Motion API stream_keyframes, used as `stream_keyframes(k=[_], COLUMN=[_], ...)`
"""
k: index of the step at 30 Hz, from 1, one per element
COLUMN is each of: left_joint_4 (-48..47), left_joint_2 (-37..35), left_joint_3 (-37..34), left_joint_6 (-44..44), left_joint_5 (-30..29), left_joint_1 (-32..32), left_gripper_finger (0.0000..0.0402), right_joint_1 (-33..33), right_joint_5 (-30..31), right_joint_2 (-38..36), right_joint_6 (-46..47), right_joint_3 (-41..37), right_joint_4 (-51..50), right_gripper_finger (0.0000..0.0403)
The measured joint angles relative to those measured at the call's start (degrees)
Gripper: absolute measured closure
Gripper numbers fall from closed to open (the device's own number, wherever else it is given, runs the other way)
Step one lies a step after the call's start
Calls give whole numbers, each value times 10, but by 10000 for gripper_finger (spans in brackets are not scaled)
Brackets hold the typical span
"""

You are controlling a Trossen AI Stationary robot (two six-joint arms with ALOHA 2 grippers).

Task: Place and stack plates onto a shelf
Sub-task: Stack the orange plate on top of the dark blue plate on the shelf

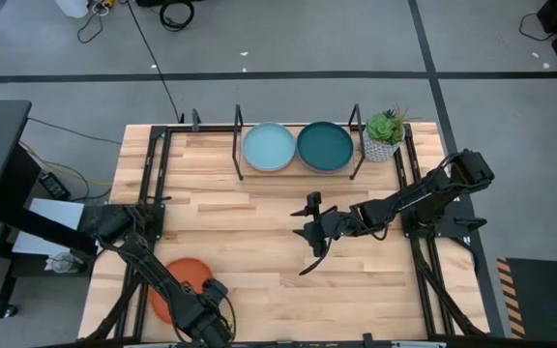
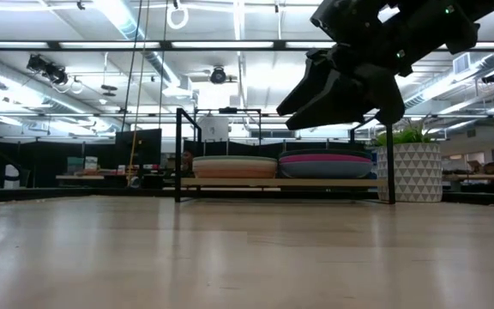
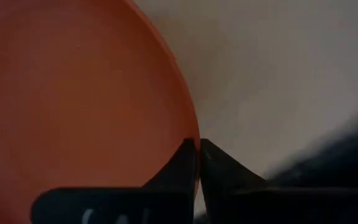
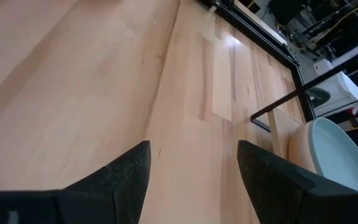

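An orange plate [image 1: 175, 277] lies at the table's near left, partly under my left arm. My left gripper [image 1: 204, 290] is shut on its rim, which also shows in the left wrist view [image 3: 197, 148]. The black rod shelf [image 1: 237, 145] stands at the far edge and holds two stacks. A light teal plate [image 1: 268, 147] tops the left stack and a dark teal plate [image 1: 325, 146] tops the right one. In the low view the stacks show peach [image 2: 234, 166] and magenta [image 2: 324, 158] layers. My right gripper [image 1: 313, 234] hangs open and empty above the table's middle [image 4: 193, 177]. My left gripper pinches the orange plate's rim [image 3: 190, 134] between its two shut fingers, at the edge toward the table's right. The fingers point almost straight down. Whether the plate is lifted off the table does not show.
A green plant in a white patterned pot [image 1: 384, 135] stands at the shelf's right end. Bare wood table [image 1: 259, 213] lies between the shelf and the grippers. Black frame rails [image 1: 153, 174] run along the table's left and right sides.
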Motion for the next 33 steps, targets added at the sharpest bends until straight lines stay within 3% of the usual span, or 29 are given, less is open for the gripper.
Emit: stream_keyframes(k=[3,8,12,16,24,33], left_joint_4=[1,-21,-44,-47,-20,51], left_joint_2=[-1,-1,-1,-1,-1,-1], left_joint_3=[48,115,126,126,126,125], left_joint_6=[105,317,445,562,796,997], left_joint_5=[-38,-157,-202,-206,-207,-180], left_joint_1=[-7,-6,22,59,137,195], left_gripper_finger=[387,388,388,388,389,389], right_joint_1=[8,44,91,151,226,239], right_joint_5=[0,2,91,170,160,165], right_joint_2=[0,0,-1,-13,-26,-26], right_joint_6=[0,-42,-56,-59,-58,-54], right_joint_3=[0,0,7,21,50,53], right_joint_4=[-7,-7,-25,-81,-138,-165], right_gripper_finger=[157,157,157,157,160,175])
